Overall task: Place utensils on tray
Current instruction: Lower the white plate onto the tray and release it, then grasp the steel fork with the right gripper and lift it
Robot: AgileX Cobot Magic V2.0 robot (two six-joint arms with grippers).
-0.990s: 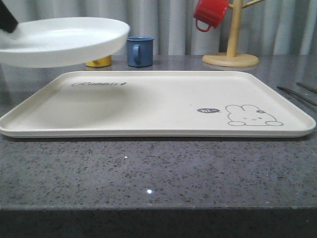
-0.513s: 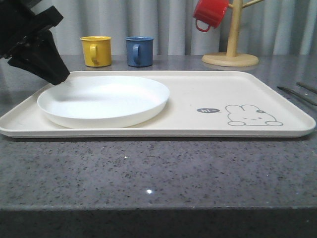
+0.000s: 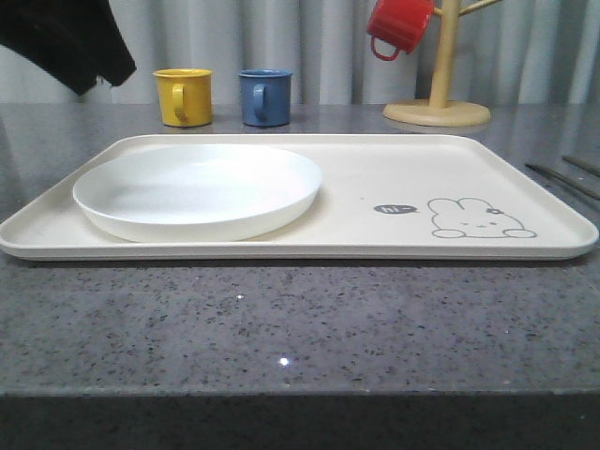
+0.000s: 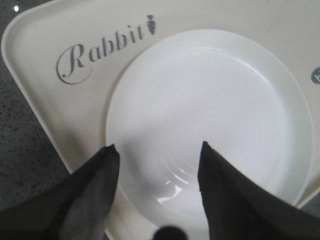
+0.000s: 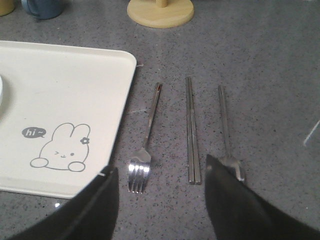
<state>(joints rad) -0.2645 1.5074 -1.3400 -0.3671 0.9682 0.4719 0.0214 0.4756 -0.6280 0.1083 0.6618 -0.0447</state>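
Cream tray [image 3: 375, 169] lying flat on the speckled grey counter [image 3: 300, 328], spanning most of the middle of the front view. A round white plate [image 3: 197, 192] rests on the left half of the tray; the rabbit drawing [image 3: 480, 218] occupies the tray's lower right corner. In the left wrist view the plate [image 4: 210, 125] sits just beside the script "Rabbit" print [image 4: 102, 52].

Left end effector [image 4: 157, 150]: jaws spread wide above the plate, holding nothing. Part of the left arm [image 3: 70, 42] appears dark in the upper left of the front view.

Right end effector [image 5: 160, 172]: jaws spread wide above the counter, holding nothing.

Utensils, right wrist view: all three lie on the bare counter to the right of the tray edge [image 5: 127, 95], roughly parallel and apart from one another. Left to right: fork [image 5: 146, 145], tines toward the lower edge of the frame; chopsticks [image 5: 192, 130], paired and touching; spoon [image 5: 227, 135], its bowl partly hidden behind a finger.

Background, upper edge of the front view: yellow mug [image 3: 183, 96], blue mug [image 3: 264, 97], and a wooden mug stand [image 3: 438, 94] carrying a red mug [image 3: 398, 25].
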